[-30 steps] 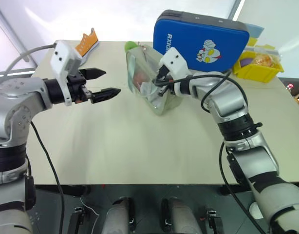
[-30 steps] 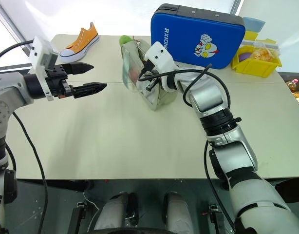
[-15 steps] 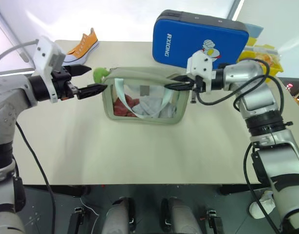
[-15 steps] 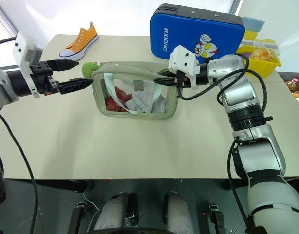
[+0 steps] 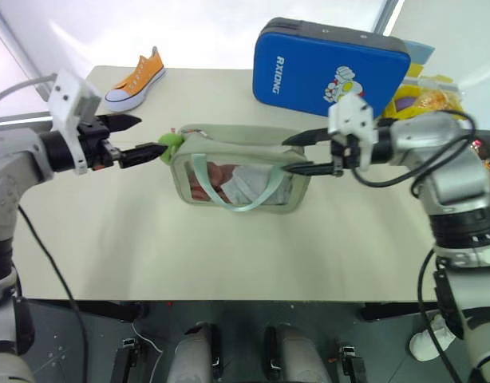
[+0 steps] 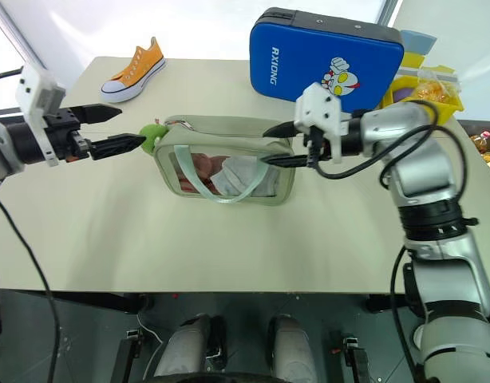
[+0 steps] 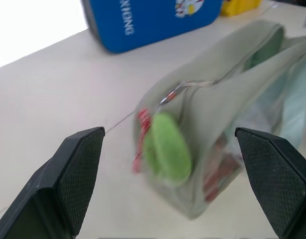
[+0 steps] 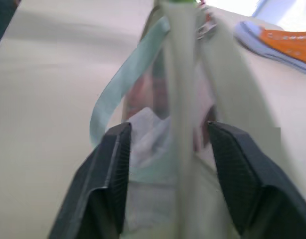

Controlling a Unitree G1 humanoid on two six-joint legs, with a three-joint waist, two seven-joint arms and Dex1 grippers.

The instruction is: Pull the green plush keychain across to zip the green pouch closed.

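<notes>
The right tool (image 6: 278, 143), clamped a second ago, now spreads around the green pouch (image 6: 225, 170) lying on the surface (image 6: 229, 239); the wide left tool (image 6: 127, 128) nears the green plush keychain (image 6: 152, 135), ungrasped.

left tool (image 5: 135, 138): fingers spread, level | right tool (image 5: 303, 153): fingers parted, pointing left

light: bright, even daylight from the white backdrop behind the table (image 5: 229, 263)
glare: backdrop washed out
shadows: faint, soft
blur: both wrist views smeared; green pouch (image 7: 232, 99) soft between the fingers
fingers: sharper than the pouch
</notes>
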